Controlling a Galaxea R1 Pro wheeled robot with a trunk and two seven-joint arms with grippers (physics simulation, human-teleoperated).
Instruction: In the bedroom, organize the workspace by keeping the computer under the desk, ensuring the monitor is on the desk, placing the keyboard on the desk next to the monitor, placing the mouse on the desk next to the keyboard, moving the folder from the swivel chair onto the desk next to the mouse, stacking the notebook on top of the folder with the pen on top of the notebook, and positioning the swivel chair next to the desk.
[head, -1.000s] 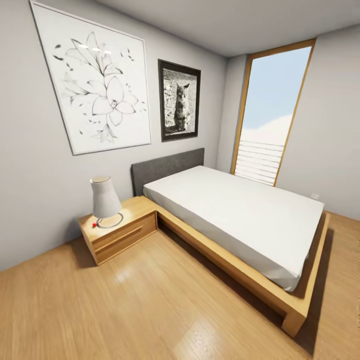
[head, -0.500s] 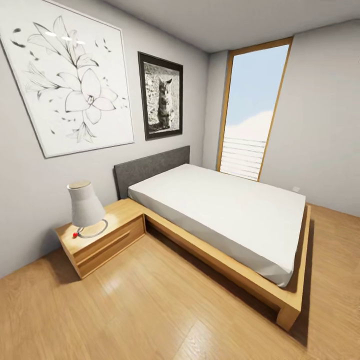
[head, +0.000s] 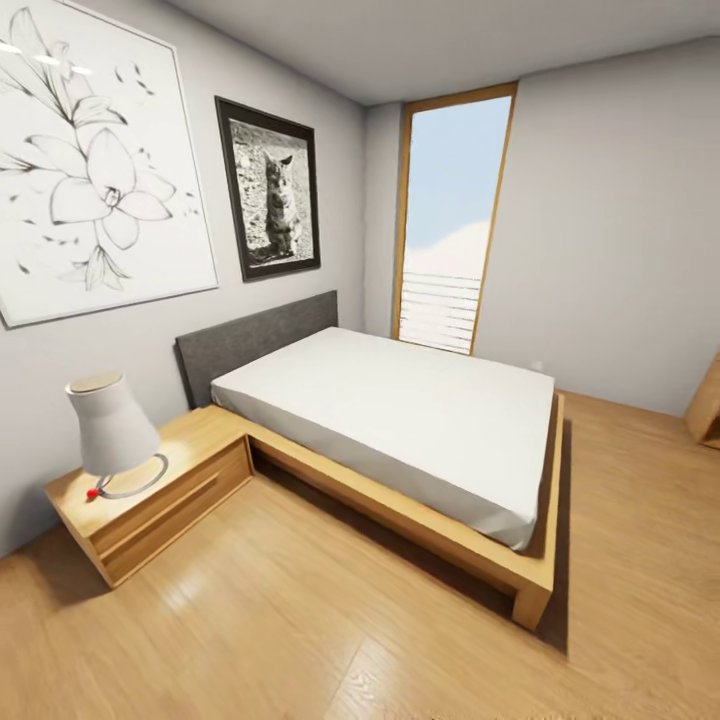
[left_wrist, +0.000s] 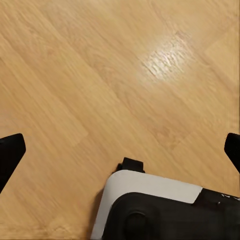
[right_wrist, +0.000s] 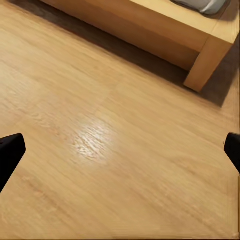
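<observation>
The desk, computer, monitor, keyboard, mouse, folder, notebook, pen and swivel chair are out of view. In the left wrist view my left gripper (left_wrist: 120, 152) is open, its black fingertips (left_wrist: 10, 152) spread wide over bare wooden floor, with nothing between them. My right gripper (right_wrist: 120, 155) is also open and holds nothing. Its dark fingertips (right_wrist: 10, 152) stand far apart above the floor, close to the corner of the bed frame (right_wrist: 210, 55).
A low wooden bed (head: 400, 420) with a white mattress fills the room's middle. A nightstand (head: 140, 505) with a white lamp (head: 110, 430) stands at its left. A tall window (head: 450, 220) is behind. A wooden furniture edge (head: 706, 405) shows at far right. My white-and-black base (left_wrist: 150, 210) is below the left gripper.
The whole head picture has shifted left, so the camera has turned right. A wooden furniture edge has come into view at the far right. Nothing in the room has moved.
</observation>
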